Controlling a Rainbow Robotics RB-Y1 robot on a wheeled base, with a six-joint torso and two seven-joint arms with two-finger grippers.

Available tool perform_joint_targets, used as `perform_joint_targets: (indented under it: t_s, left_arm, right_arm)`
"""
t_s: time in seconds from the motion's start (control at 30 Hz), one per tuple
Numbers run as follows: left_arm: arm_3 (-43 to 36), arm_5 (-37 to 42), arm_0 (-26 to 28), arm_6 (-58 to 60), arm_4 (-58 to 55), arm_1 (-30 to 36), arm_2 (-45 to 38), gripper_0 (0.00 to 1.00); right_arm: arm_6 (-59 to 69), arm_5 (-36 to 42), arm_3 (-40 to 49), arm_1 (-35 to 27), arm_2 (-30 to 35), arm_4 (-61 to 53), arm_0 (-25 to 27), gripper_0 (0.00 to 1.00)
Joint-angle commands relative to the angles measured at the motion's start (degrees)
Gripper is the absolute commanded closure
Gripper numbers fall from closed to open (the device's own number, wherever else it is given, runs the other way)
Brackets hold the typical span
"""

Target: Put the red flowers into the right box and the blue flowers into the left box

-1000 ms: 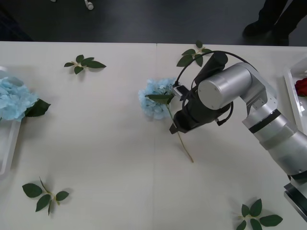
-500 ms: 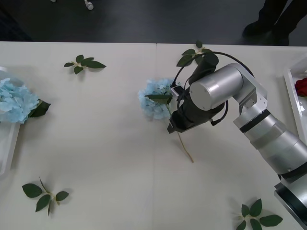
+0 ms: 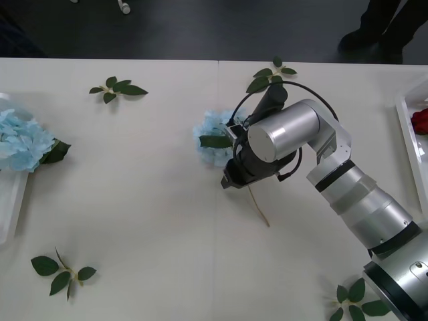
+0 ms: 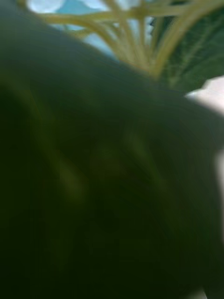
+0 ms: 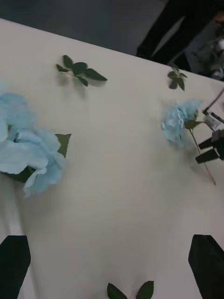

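Observation:
One blue flower (image 3: 212,136) lies mid-table, its stem (image 3: 259,208) trailing toward me; it also appears in the left wrist view (image 5: 178,120). My right gripper (image 3: 229,182) is down at the stem just below the head. Seen from the left wrist, its two black fingers (image 5: 206,142) stand apart, open. The right wrist view looks from very close at the flower's yellow-green stem branches (image 4: 140,42). More blue flowers (image 3: 23,140) lie at the left box (image 3: 8,214). A red flower (image 3: 420,122) lies in the right box (image 3: 406,127). My left gripper (image 5: 112,266) hovers open near the left box.
Loose green leaf sprigs lie at the back left (image 3: 119,88), behind the right arm (image 3: 271,77), at the front left (image 3: 61,273) and at the front right (image 3: 358,301). The table's far edge (image 3: 167,59) borders a dark floor.
My right arm has shifted slightly left, carrying its gripper leftward along the stem to just below the blue flower's head. The flower has barely shifted.

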State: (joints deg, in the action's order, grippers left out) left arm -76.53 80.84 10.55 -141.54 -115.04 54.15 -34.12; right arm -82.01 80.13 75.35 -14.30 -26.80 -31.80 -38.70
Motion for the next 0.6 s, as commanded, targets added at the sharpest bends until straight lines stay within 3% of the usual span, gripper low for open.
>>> perform_joint_targets:
  t_s: [0.03,0.07,0.13,0.2,0.3,0.43,0.6]
  left_arm:
    - [-2.1,4.8,-1.5,-9.6,-0.5,1.0,-1.4,0.00]
    - [-2.6,6.9,-2.4,-12.2,-0.5,1.0,-1.3,0.00]
    - [-2.7,9.5,-3.5,-13.5,-0.4,1.0,-1.0,0.00]
    - [-2.7,12.8,-5.3,-13.5,0.3,1.0,-0.9,0.00]
    - [-2.7,16.5,-8.0,-13.5,2.8,1.0,-0.8,0.00]
    - [-2.8,20.9,-12.1,-13.5,6.4,1.0,-0.4,0.00]
    - [-2.8,25.4,-17.8,-13.5,10.1,1.0,1.6,0.00]
  right_arm:
    - [1.6,-0.4,0.1,0.9,0.0,0.9,-1.6,0.00]
    - [1.5,-0.8,0.1,0.9,0.0,1.0,-1.6,0.02]
    - [1.4,-1.4,-0.2,1.0,-0.1,1.3,-1.5,0.24]
    - [1.2,-2.2,-0.2,1.0,-0.1,1.9,-1.3,0.47]
    - [1.0,-2.9,-0.3,1.0,0.0,2.7,-0.9,0.88]
    - [1.0,-3.6,-0.2,1.0,0.0,3.4,-0.6,1.00]
    - [0.5,-4.7,-0.2,1.0,0.0,3.9,0.1,1.00]
